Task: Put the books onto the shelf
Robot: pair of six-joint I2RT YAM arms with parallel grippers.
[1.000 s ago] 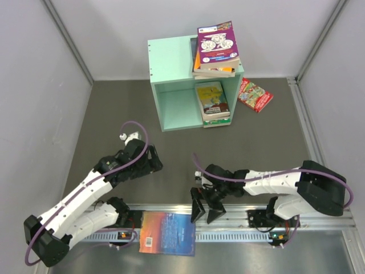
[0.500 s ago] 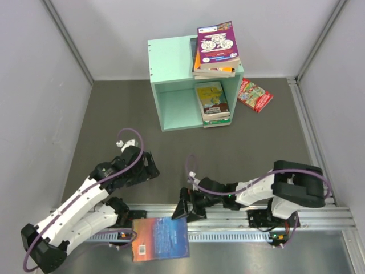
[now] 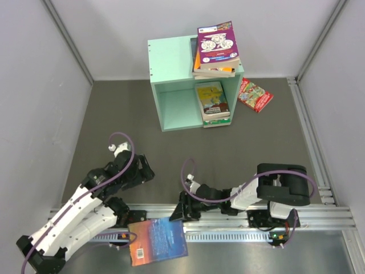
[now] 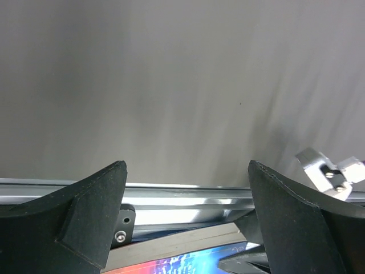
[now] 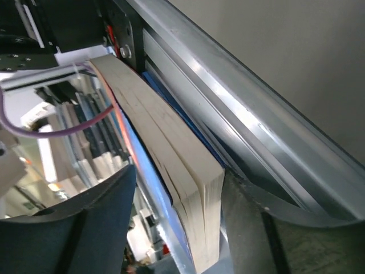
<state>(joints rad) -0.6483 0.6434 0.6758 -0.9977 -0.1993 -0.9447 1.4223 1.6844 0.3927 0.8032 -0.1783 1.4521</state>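
Right end effector (image 3: 178,212) has swung left and back to the near rail (image 3: 228,225) — its fingers (image 5: 85,228) now straddle the right edge of the blue-orange book (image 3: 158,240), closer together than before. Book slid left and turned slightly. Left arm (image 3: 77,205) drawn back toward its base.

Dark grey tabletop (image 3: 114,108), mint shelf (image 3: 171,63) at its back, red book (image 3: 255,95) flat beside it, blue-orange book (image 3: 158,241) on near rail (image 3: 319,214)

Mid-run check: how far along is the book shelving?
Done: books lie inside the shelf, and a purple-topped stack sits on its roof. In hand: the right gripper straddles the edge of the blue-orange book at the near rail; firm grip unclear. Remaining: that book and the red book on the table beside the shelf.
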